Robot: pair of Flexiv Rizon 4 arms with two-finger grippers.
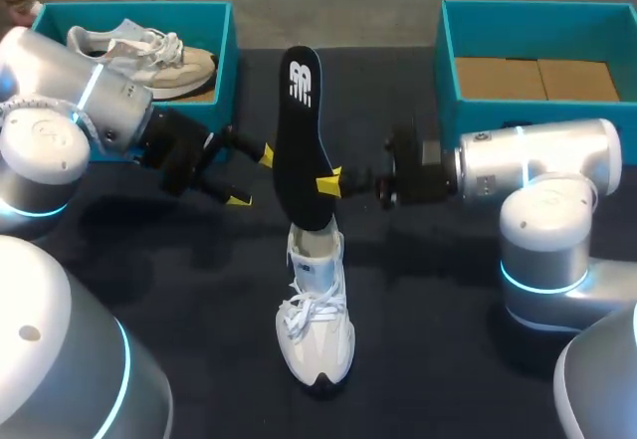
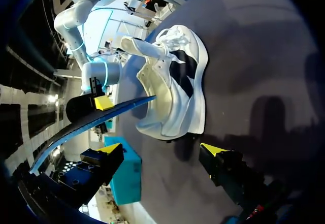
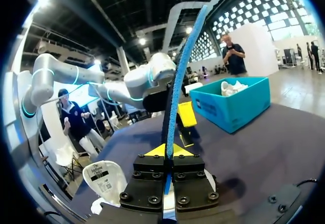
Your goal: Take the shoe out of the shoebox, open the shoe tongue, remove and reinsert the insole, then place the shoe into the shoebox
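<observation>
A white shoe (image 1: 317, 331) lies on the black table (image 1: 448, 359), toe toward me. A black insole (image 1: 302, 130) stands upright over its heel opening, lower end at the collar. My right gripper (image 1: 329, 185) is shut on the insole's edge from the right; in its wrist view the blue-edged insole (image 3: 184, 71) rises from between the yellow tips (image 3: 166, 151). My left gripper (image 1: 251, 176) stands open just left of the insole, not touching it. In the left wrist view the shoe (image 2: 175, 89) and insole (image 2: 91, 122) lie ahead of the open gripper (image 2: 162, 150).
A teal shoebox (image 1: 224, 36) at the back left holds a second white shoe (image 1: 149, 53). Another teal box (image 1: 446, 71) at the back right has brown cardboard inside. Both arms' bases flank the near table.
</observation>
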